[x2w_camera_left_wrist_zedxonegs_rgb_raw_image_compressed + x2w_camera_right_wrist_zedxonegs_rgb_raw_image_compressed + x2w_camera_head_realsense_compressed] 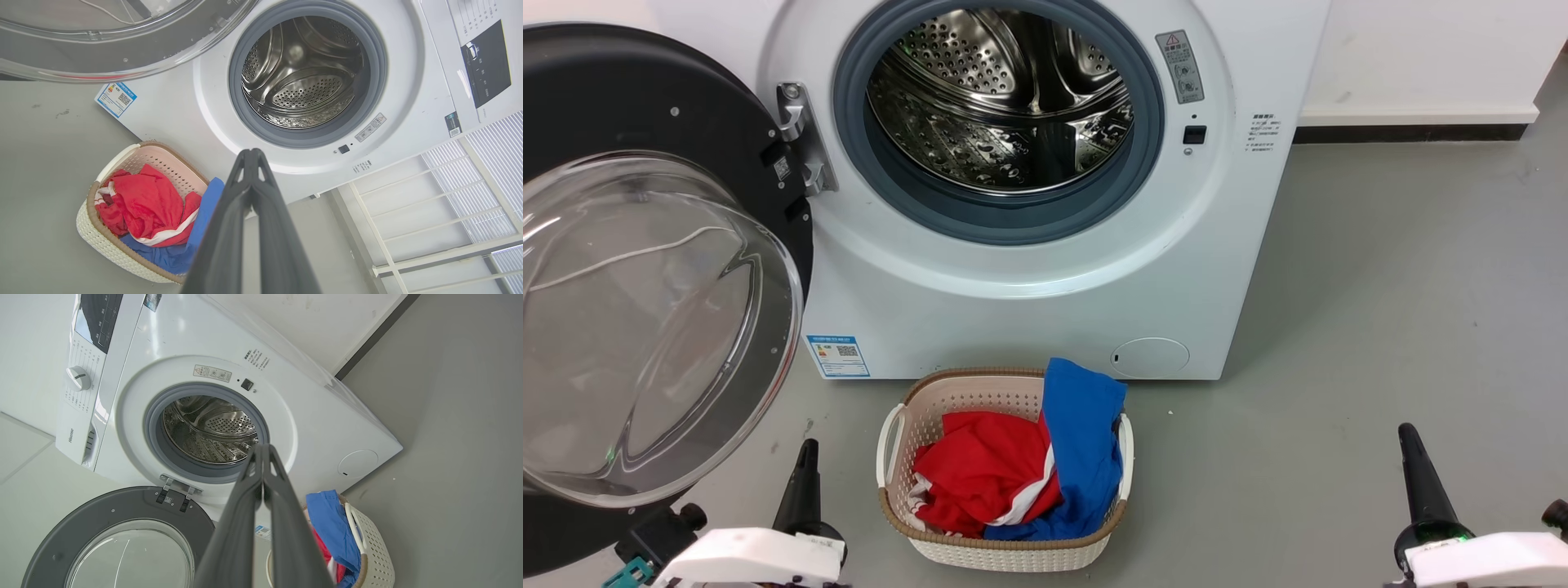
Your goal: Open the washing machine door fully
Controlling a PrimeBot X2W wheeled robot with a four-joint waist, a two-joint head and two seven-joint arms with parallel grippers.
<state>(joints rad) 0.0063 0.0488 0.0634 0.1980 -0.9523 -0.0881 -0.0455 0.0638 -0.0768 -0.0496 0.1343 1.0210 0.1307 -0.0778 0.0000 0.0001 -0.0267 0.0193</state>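
head view: one washing machine (1045,310) stands on the grey floor (1380,286), and its one steel drum (1001,98) lies bare inside the grey gasket (849,122). the washing machine door (654,310) hangs at the left on its one hinge (796,135), swung wide away from the opening, with the glass bowl bulging toward the camera. low on the front are one blue label (837,355) and one round flap (1150,357). one basket (1005,551) sits on the floor just before the machine. it holds two garments, a red garment (980,474) and a blue garment (1086,441) draped over its rim. two grippers rise from the bottom edge: the left gripper (807,457) just below the door's edge, and the right gripper (1409,441) well apart over bare floor. each shows as one dark spike holding nothing.

left wrist view: the left gripper (251,157) has its two fingers pressed together at the tips, with nothing between them. the washing machine door (122,53) runs across the top left, the open drum (302,77) is beyond the fingertips and the basket (106,245) lies at lower left. one dark control panel (486,61) shows at the far right.

right wrist view: the right gripper (263,451) likewise has both fingers closed tip to tip on nothing. the washing machine door (102,514) lies open at lower left, its inner face showing. one dial (77,377) sits on the machine's top strip.
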